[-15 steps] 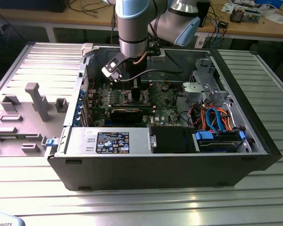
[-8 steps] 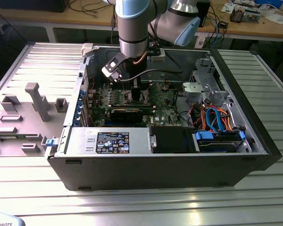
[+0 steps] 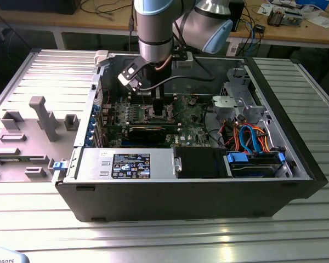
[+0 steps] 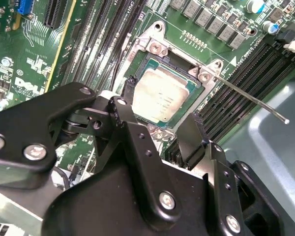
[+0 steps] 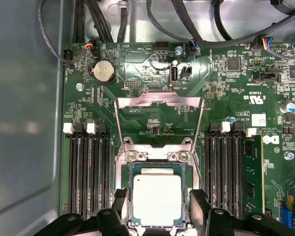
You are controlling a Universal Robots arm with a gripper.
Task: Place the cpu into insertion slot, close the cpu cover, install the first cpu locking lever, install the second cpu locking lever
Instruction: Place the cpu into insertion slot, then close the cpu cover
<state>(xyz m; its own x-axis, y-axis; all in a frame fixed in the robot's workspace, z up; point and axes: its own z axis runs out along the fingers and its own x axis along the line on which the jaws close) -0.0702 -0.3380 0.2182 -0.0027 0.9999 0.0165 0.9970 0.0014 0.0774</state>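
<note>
Silver-grey cpu [image 5: 156, 199] lies flat in the insertion slot [image 5: 157, 166] and looks seated, square to its rim. Both wrist views show the black fingers [image 5: 119, 201] spread wide with nothing gripped. One stands on each of two opposite sides of the chip, just beside the slot and apart from the chip's edges, so the cpu sits directly between and below the fingertips.

The cpu cover [image 5: 157, 102] is swung up off the slot on its hinge, with bare board showing through its window; it is not yet closed. A thin locking lever [image 4: 250, 101] sticks out free, unlatched.

In the exterior view the arm reaches down into the open computer case [image 3: 153, 192] on the ribbed metal surface [image 3: 164, 241].
</note>
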